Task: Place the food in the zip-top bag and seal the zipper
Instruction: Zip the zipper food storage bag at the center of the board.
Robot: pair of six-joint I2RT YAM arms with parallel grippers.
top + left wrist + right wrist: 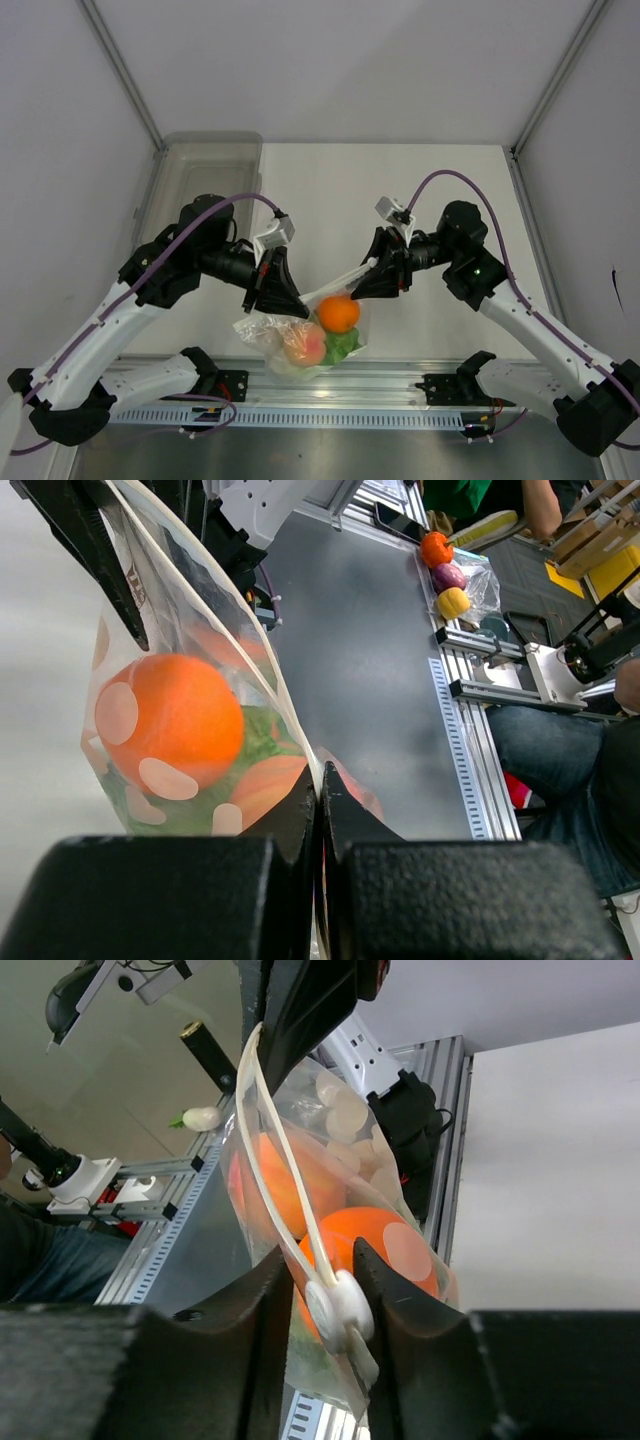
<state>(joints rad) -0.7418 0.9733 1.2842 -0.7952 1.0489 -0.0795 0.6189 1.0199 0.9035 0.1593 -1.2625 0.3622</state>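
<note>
Left fingers (290, 825) clamp the clear crinkly zip-top bag (268, 335) taut so right fingers (262, 1305), open around its white plastic slider (340, 1310), can seal it.

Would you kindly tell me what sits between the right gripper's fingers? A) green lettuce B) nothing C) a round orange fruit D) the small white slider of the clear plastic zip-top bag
D: the right wrist view shows the small white slider between the right gripper's fingers, with the round orange fruit inside the clear plastic zip-top bag behind it.
</note>
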